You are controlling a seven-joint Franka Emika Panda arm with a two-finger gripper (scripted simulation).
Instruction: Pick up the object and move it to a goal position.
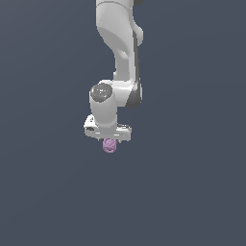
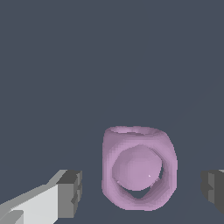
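The object is a small pale pink-purple lump, a rounded cage with a ball inside it. In the wrist view it lies between my two dark finger pads, with a visible gap on each side. My gripper is open around it and neither pad touches it. Seen from the exterior view, the object shows just below the white hand, and the gripper points straight down over it. The fingers themselves are mostly hidden there.
The white arm comes down from the top of the exterior view. Around it there is only a plain dark grey-blue surface with no edges or other objects showing.
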